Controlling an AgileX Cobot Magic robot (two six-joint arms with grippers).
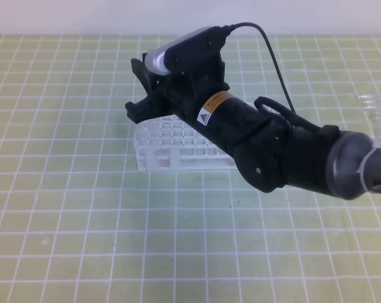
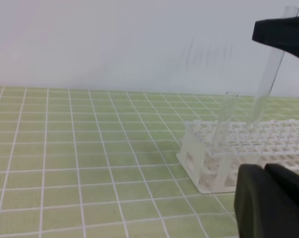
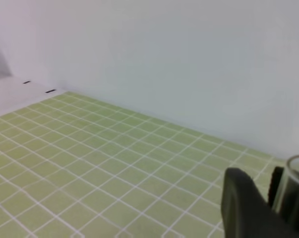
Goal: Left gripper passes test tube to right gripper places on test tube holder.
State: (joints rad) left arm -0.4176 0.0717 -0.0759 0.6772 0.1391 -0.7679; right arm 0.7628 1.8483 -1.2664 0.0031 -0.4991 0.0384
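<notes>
**Tube Over the Rack, Right Gripper in Charge**

And here we are above the test tube holder [image 1: 177, 148], the white lattice rack sitting on the green grid mat [image 1: 64, 208]. The right gripper [image 1: 143, 95] leans in over the rack's far-left corner, and in the left wrist view you can see what it carries: the test tube [image 2: 268, 79], clear and slender, tilted, its open rim up by the black finger and its rounded bottom right down at the top lattice of the rack. Whether the tip is already inside a square hole or only touching the grid, I can't tell from here.

The right gripper's jaws are clamped on that tube near its upper end (the right wrist view catches the glass rim beside a black finger). A second tube [image 2: 223, 134] already stands upright in the rack, just beside the incoming one.

The left gripper [image 2: 273, 201] shows only at the edge of its own camera, well back from the rack's front corner, fingers pressed together with nothing between them.

Now, the tube itself: thin glass, light, stiff, smooth and slippery, and it will crack if forced sideways against the lattice. Holding it high near the rim looks right to me, leaving the lower length free to slide down a hole.

More clear glassware [image 1: 376, 117] sits far right of the rack.
</notes>
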